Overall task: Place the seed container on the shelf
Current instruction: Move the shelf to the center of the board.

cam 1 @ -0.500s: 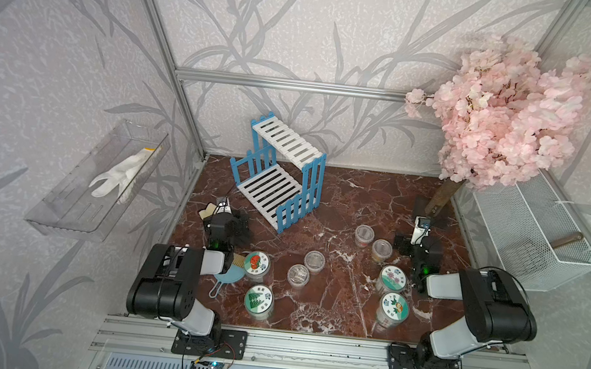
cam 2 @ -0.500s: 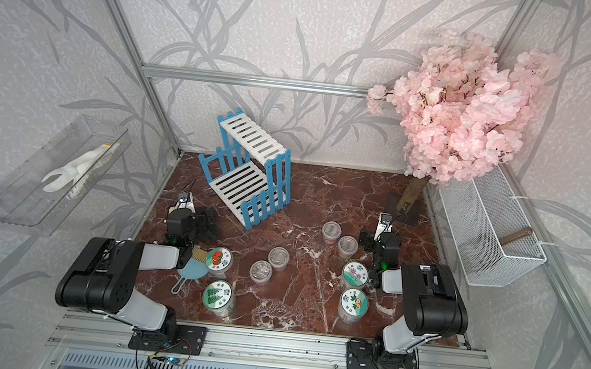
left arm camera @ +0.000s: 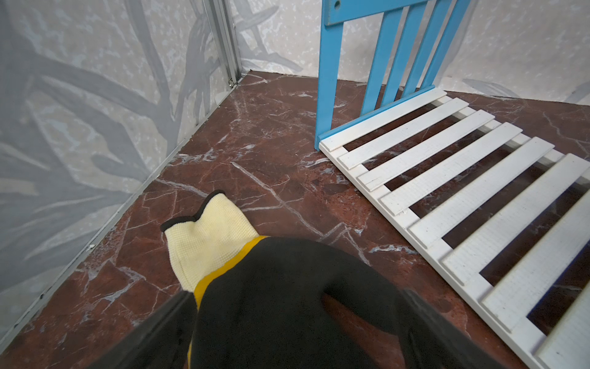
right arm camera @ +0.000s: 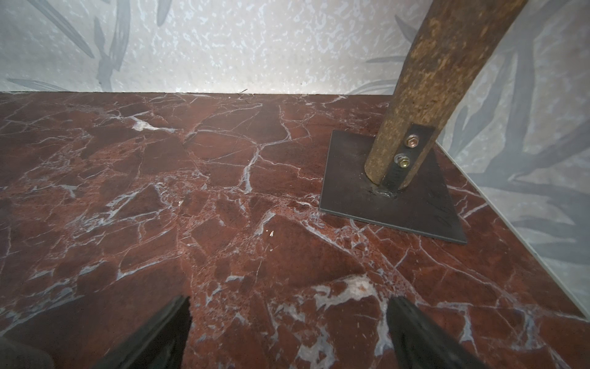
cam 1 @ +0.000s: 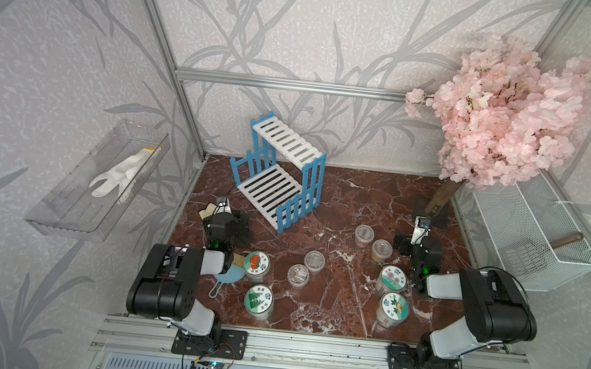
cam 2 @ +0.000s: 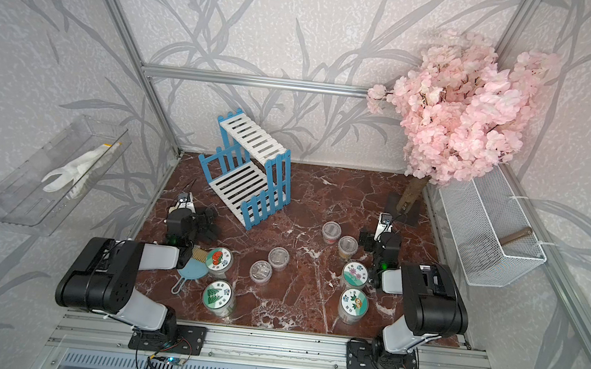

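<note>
A red-brown marble table (cam 1: 345, 198) veined in white fills a booth of grey leaf-print wallpaper and aluminium posts. The blue-and-white shelf (cam 1: 278, 187) stands at its back left. Four picture-lidded seed containers (cam 1: 256, 262) stand on the table near the front, well apart from the shelf. The left claw (left arm camera: 297, 295) is spread wide over a black-and-yellow glove (left arm camera: 271, 265). The right claw (right arm camera: 289, 300) is spread wide above bare marble.

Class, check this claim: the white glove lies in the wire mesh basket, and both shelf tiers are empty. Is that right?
No: both top views show the white glove in the clear wall tray, not the wire mesh basket. Both tiers of the shelf are empty.
</note>
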{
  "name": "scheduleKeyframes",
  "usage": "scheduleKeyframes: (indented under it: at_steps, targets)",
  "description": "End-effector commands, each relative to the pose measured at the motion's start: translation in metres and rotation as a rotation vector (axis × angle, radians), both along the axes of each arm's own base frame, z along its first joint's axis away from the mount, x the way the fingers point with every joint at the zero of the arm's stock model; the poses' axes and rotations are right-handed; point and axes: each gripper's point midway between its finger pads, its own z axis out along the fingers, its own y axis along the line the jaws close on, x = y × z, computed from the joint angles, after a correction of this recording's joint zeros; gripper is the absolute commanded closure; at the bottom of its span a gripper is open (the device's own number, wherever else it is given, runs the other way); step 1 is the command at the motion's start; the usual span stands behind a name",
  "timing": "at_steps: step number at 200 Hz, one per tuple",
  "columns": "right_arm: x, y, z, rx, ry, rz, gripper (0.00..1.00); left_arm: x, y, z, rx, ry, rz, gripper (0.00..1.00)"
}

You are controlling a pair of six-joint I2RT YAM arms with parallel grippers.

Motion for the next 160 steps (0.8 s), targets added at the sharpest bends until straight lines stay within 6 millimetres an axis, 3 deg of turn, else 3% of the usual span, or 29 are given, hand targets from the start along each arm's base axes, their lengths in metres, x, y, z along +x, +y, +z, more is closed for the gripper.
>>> scheduleKeyframes:
  at_steps: [1, 27, 53, 77, 93, 106, 123, 137, 160]
  targets:
    - [-0.002, 0.003, 0.012, 0.004, -0.063, 0.021, 0.01, 0.006, -0.001, 0.009, 0.008, -0.028, -0.011, 0.00]
    - [-0.011, 0.007, 0.020, -0.017, -0.118, 0.028, 0.01, -0.006, 0.004, 0.024, 0.011, -0.080, 0.024, 0.00]
    - [-0.017, 0.013, 0.041, -0.059, -0.130, 0.023, 0.01, -0.028, 0.013, 0.057, -0.013, -0.130, 0.092, 0.00]
    - [-0.022, 0.024, 0.050, -0.014, -0.017, 0.050, 0.01, -0.045, 0.018, 0.092, -0.106, -0.200, 0.151, 0.00]
    - [-0.028, 0.040, 0.063, 0.070, 0.020, 0.116, 0.01, -0.052, 0.019, 0.110, -0.239, -0.249, 0.202, 0.00]
    - [-0.034, 0.062, 0.076, 0.162, 0.045, 0.215, 0.01, -0.059, 0.018, 0.113, -0.385, -0.277, 0.255, 0.00]
    - [-0.042, 0.095, 0.094, 0.307, 0.069, 0.373, 0.01, -0.042, -0.018, 0.132, -0.448, -0.323, 0.021, 0.00]
    - [-0.044, 0.121, 0.105, 0.427, 0.132, 0.474, 0.01, -0.030, -0.048, 0.137, -0.503, -0.249, -0.132, 0.00]
    - [-0.041, 0.159, 0.097, 0.455, 0.307, 0.536, 0.01, -0.010, -0.093, 0.131, -0.567, -0.090, -0.343, 0.00]
